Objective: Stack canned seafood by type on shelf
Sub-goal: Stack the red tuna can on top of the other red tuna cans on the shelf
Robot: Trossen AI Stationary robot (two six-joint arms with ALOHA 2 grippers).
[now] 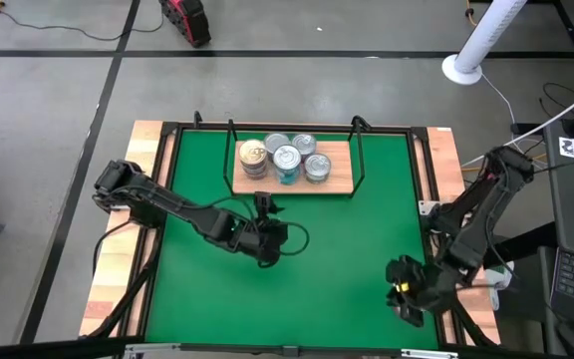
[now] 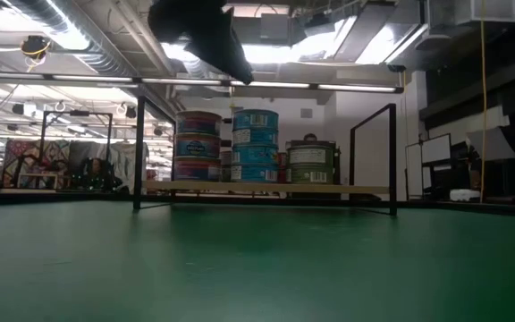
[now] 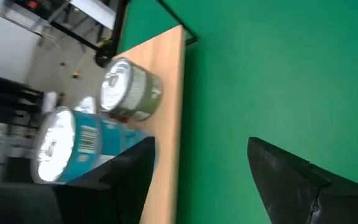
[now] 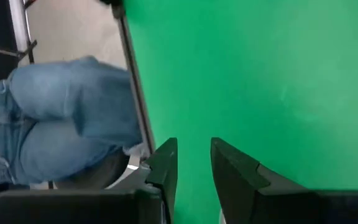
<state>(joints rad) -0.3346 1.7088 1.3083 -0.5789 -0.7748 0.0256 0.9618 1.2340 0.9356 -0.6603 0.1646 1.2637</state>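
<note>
Several tins of canned seafood stand in stacks on the shelf's light-wood board, which is framed by black wire uprights at the far middle of the green mat. The low view shows a red and brown stack, a teal stack and a lower green-brown tin. My left gripper hangs over the mat just in front of the shelf, open, with nothing between its fingers. My right gripper is at the mat's near right corner. Its fingers are a little apart and hold nothing.
The green mat lies bare between the shelf and the near edge. A black frame rail borders the mat. A person in blue jeans sits just beyond it, next to my right gripper. A white fan base is on the floor at the far right.
</note>
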